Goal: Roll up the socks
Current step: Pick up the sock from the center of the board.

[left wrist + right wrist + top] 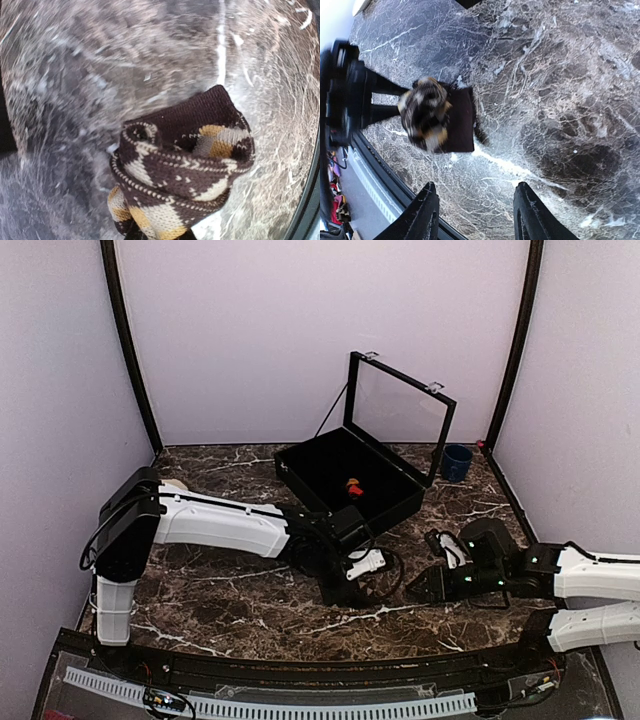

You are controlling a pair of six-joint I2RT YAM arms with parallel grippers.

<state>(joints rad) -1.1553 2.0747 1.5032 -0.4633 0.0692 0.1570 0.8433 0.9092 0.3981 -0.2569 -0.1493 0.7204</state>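
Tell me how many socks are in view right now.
2. A rolled tan-diamond sock is gripped by the left gripper; a small red-and-orange bundle, likely the other sock, lies in the open black box. No others show.

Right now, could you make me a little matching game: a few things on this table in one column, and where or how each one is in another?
Things:
1. tan sock
2. red sock
3. cup
4. right gripper

Place or state:
A. open, holding nothing
B. inside the box
C. blue, just right of the box
D. clamped in the left gripper

Pairs: 1-D, 2-B, 3-C, 4-A.
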